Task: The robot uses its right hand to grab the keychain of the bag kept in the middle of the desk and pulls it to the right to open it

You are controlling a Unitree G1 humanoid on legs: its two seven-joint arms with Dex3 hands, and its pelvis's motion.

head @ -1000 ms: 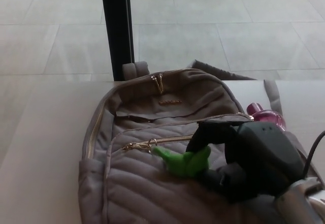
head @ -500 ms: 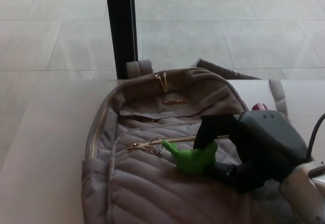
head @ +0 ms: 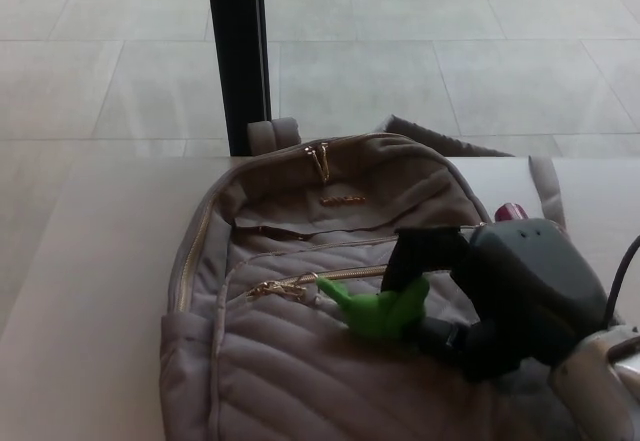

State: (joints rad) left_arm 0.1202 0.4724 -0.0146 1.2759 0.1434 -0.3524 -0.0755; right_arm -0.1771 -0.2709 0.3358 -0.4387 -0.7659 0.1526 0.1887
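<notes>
Right hand (head: 470,296), fingers closed on the green keychain (head: 375,308), rests on the large, soft, quilted grey bag (head: 300,361) lying mid-desk (head: 80,291); the small, light, pliable keychain is best gripped near the gold zipper (head: 300,283), with 1 pink object (head: 512,211) behind.

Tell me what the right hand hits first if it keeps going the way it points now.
The right hand points toward picture left and is already on the green keychain. Straight on, it would likely meet the gold zipper pull, then the bag's quilted front; depth is unclear.
</notes>
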